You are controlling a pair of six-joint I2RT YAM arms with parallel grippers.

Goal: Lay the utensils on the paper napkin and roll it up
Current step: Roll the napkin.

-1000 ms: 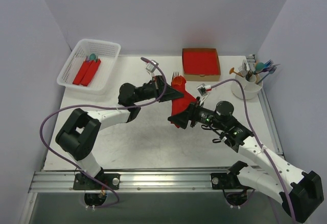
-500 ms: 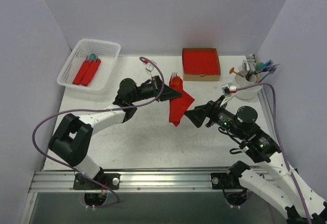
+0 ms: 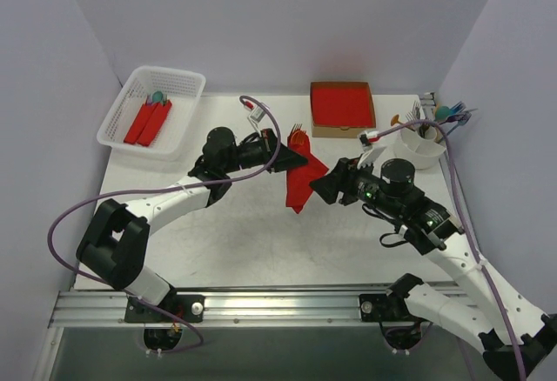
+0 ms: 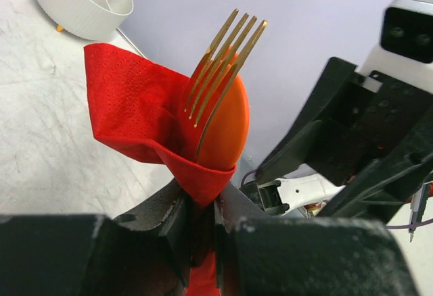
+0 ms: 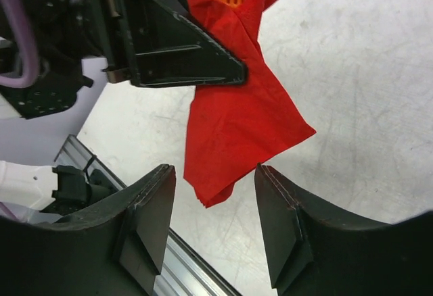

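left gripper (image 4: 199, 218): clamped on the bunched paper napkin (image 4: 128, 100), just below the utensil heads
utensils: metal fork (image 4: 223, 53) lying against an orange spoon (image 4: 226, 130), both wrapped, heads poking out
napkin tail: hangs loose over the white table (image 5: 365, 73)
right gripper (image 5: 211, 174): fingers spread, facing the hanging corner, clear of it

We see a white basket (image 3: 165, 70) back-left on the table (image 3: 226, 242), a cardboard box (image 3: 344, 130) of red sheets at the back, and a white cup (image 3: 426, 157) far right.
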